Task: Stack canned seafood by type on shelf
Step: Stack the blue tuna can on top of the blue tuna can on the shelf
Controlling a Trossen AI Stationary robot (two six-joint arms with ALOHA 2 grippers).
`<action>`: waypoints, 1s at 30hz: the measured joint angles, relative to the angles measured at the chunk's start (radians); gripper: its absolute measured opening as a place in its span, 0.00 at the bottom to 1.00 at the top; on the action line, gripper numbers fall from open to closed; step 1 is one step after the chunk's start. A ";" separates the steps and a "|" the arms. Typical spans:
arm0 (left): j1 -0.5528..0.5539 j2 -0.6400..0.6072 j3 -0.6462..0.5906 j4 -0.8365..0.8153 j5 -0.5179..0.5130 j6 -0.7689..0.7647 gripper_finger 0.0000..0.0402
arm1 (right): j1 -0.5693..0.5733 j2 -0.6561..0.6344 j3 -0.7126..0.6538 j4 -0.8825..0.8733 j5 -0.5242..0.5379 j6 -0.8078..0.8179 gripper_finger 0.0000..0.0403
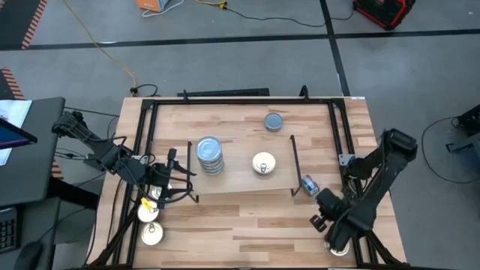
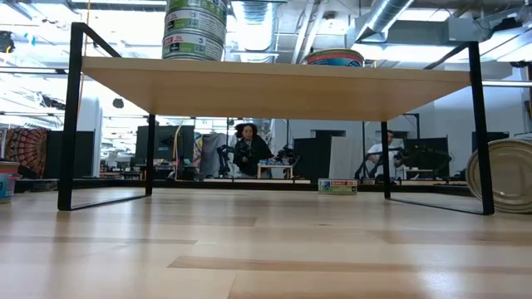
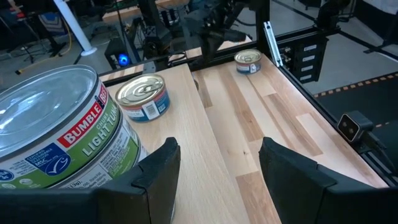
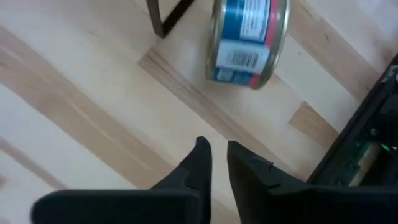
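The surface (image 1: 247, 217) is carrying the shelf (image 1: 240, 180), a low wooden rack on thin black legs, standing near its middle; on the shelf's top a stack of blue-grey tins (image 1: 210, 155) is rising at the left end and a single gold-lidded tin (image 1: 263, 163) is sitting toward the right end; one blue-grey tin (image 1: 274, 121) is lying on the surface behind the shelf, three gold-lidded tins (image 1: 151, 223) are lying off the shelf's front left corner, and a blue-labelled tin (image 1: 310, 185) is standing on its edge just beside the shelf's right leg.

The left claw (image 1: 169, 184) is hovering at the shelf's left end, close to the stack, its fingers (image 3: 158, 171) half open and holding nothing; the right claw (image 1: 324, 212) is hanging near the tin on its edge, its fingers (image 4: 200, 163) nearly closed and empty.

Judging from this, the sorting is partway along and neither arm is carrying a tin; the step in hand looks like fetching the next one; the right claw would need to widen and take the edge-standing tin, then lay it flat on the gold-lidded one if the lids match.
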 joint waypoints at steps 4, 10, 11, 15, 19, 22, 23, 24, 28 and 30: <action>0.000 0.000 0.000 0.000 0.000 -0.004 0.52 | -0.008 0.040 0.001 0.001 0.002 0.010 0.35; 0.000 0.000 0.000 0.000 0.000 -0.007 0.52 | -0.045 0.058 0.001 0.004 0.095 0.026 0.71; 0.000 0.000 0.000 0.000 0.000 -0.006 0.52 | -0.053 0.059 0.001 -0.002 0.103 0.025 0.77; 0.000 0.000 0.000 -0.002 0.000 -0.006 0.52 | -0.090 0.059 0.001 -0.037 0.115 0.018 0.96; 0.000 0.000 0.000 -0.002 0.000 -0.006 0.52 | -0.134 0.059 0.001 -0.039 0.135 -0.045 0.95; 0.000 0.000 0.000 -0.002 0.000 -0.006 0.52 | -0.165 0.058 -0.013 -0.031 0.151 -0.090 0.94; 0.000 0.000 0.000 -0.003 0.000 -0.006 0.52 | -0.172 0.054 -0.027 -0.031 0.151 -0.098 0.94; 0.000 0.000 0.000 -0.003 0.000 -0.006 0.52 | -0.178 0.046 -0.046 -0.029 0.147 -0.099 0.95; 0.000 0.000 0.000 -0.007 0.001 -0.006 0.52 | -0.174 -0.005 -0.115 -0.006 0.136 -0.053 0.95; 0.000 0.000 0.000 -0.008 0.001 -0.006 0.52 | -0.165 -0.025 -0.141 0.003 0.135 -0.027 0.95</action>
